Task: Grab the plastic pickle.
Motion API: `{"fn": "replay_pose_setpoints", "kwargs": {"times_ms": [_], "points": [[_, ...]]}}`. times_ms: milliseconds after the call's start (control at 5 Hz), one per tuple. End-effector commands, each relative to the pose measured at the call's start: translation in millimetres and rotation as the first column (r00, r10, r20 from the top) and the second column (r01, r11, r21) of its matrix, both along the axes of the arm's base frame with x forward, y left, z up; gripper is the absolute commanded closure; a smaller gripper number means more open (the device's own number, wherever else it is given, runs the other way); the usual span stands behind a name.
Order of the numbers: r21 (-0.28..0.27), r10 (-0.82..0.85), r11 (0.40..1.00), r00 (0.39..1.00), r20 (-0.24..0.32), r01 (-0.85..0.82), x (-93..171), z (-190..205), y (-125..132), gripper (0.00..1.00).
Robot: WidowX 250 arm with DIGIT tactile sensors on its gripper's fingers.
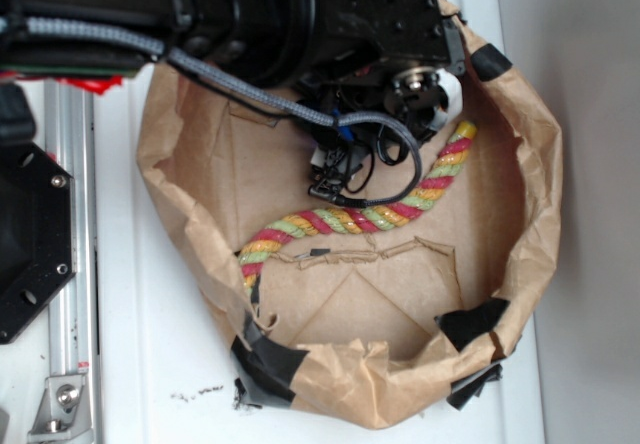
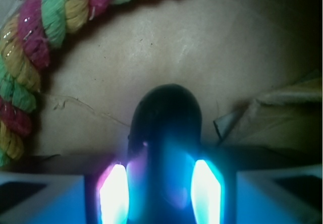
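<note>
In the wrist view the plastic pickle [image 2: 166, 113] is a dark, glossy, rounded piece that points away from the camera. It lies on the brown paper floor between my gripper's [image 2: 160, 183] two glowing pads [image 2: 113, 193], which press against both its sides. In the exterior view the gripper [image 1: 335, 169] reaches down into the paper bag [image 1: 530, 164], just above the rope, and the arm hides the pickle there.
A twisted red-yellow-green rope [image 1: 350, 219] curves across the bag floor, and in the wrist view the rope [image 2: 30, 42] runs along the left and top. A folded paper flap [image 2: 272, 113] rises at the right. Black tape patches [image 1: 265, 359] mark the rim. A metal rail [image 1: 70, 264] stands at the left.
</note>
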State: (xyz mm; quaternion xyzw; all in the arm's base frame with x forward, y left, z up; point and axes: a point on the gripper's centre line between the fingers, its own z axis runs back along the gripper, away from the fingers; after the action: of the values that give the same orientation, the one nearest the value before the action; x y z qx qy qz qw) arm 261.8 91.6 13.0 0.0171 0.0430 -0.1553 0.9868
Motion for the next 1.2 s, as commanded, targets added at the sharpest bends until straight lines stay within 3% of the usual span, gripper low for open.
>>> {"fn": "replay_pose_setpoints", "kwargs": {"times_ms": [0, 200, 400, 600, 800, 1000], "points": [[0.045, 0.009, 0.999, 1.000, 0.013, -0.010, -7, 52, -39, 1.00], [0.066, 0.176, 0.983, 0.982, -0.063, -0.172, -3, 81, -51, 1.00], [0.045, 0.403, 0.915, 0.896, -0.187, -0.402, -2, 87, -74, 1.00], [0.038, 0.538, 0.843, 0.838, -0.092, -0.537, -5, 93, -86, 1.00], [-0.024, 0.538, 0.842, 0.843, -0.028, -0.538, -2, 94, -85, 1.00], [-0.050, 0.536, 0.843, 0.844, 0.005, -0.535, 0, 95, -82, 1.00]]}}
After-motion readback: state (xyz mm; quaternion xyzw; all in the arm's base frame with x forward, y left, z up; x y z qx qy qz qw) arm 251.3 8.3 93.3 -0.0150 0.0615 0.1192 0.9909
